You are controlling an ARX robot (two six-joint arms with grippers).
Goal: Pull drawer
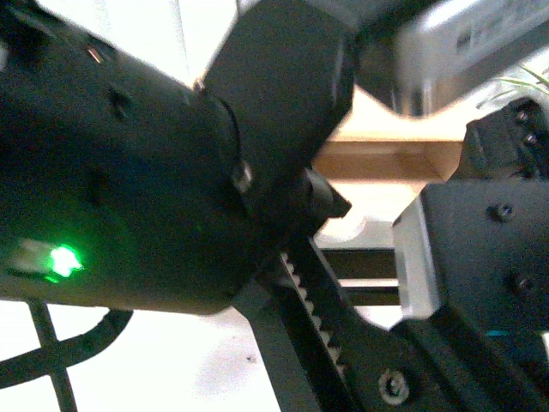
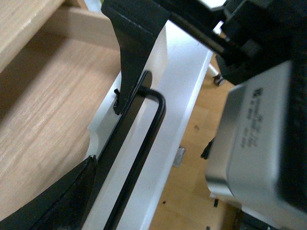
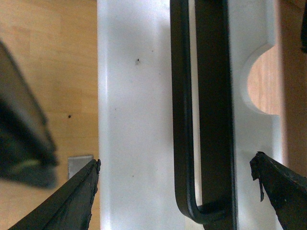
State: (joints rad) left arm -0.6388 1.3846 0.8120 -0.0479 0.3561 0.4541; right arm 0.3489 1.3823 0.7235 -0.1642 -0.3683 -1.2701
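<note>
The drawer (image 3: 134, 120) has a white front with a half-round notch (image 3: 264, 81) in its top edge and a wide black bar handle (image 3: 178, 96). My right gripper (image 3: 175, 163) is open, its fingers either side of the front, with the handle's bent end between them. In the left wrist view the drawer (image 2: 177, 72) shows its wooden inside (image 2: 43, 120). My left gripper (image 2: 105, 134) is open, with one fingertip (image 2: 119, 106) at the handle (image 2: 146, 143). Both arms fill the front view, where a strip of the handle (image 1: 364, 263) shows between them.
The right arm's silver and black body (image 2: 259, 143) hangs close beside the left gripper. The wooden floor (image 3: 48, 72) lies below the drawer front, with a small metal bracket (image 3: 79, 163) on it. A black wire frame (image 1: 51, 352) shows at the front view's lower left.
</note>
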